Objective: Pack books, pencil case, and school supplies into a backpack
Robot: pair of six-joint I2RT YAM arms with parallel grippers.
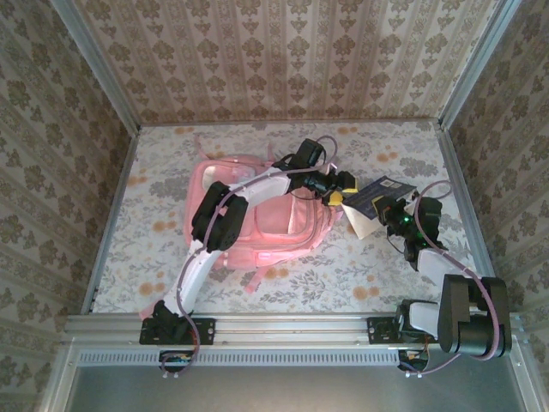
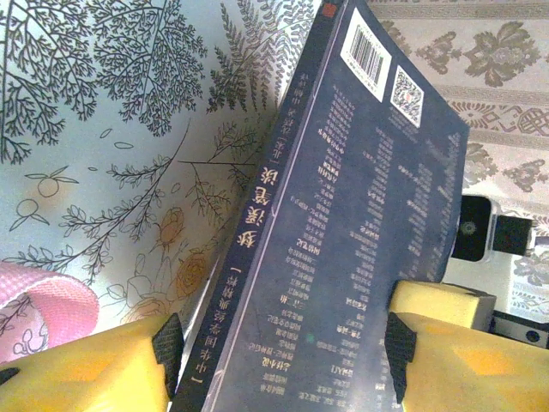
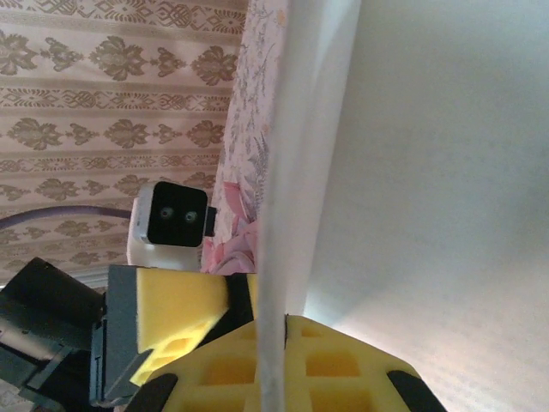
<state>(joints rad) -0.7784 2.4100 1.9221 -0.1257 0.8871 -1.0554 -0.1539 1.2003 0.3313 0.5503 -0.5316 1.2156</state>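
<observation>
In the top view, the large soft pink backpack (image 1: 287, 227) lies flat at centre left. Bare floral tablecloth (image 1: 146, 232) stays open to its left, up to the metal frame post (image 1: 107, 227). The left arm arches over the bag, and the left gripper (image 1: 336, 193) sits just past the bag's right edge. Its yellow foam pads (image 2: 94, 373) are spread wide, and the thin dark navy paperback book (image 1: 383, 193) slants across the gap. I cannot tell whether the pads press it. A pink fold of the bag (image 2: 43, 300) shows in the wrist view's lower left.

Right of centre, the book hangs tilted above the cloth, its back cover (image 2: 360, 215) matte with barcode labels. The right gripper (image 1: 396, 216) is pressed together, pinching the book's thin pale edge (image 3: 279, 215). Open cloth lies below and right of it.

Patterned beige wallpaper (image 1: 283, 51) closes three sides. A ribbed aluminium rail (image 1: 292, 330) runs along the bottom edge.
</observation>
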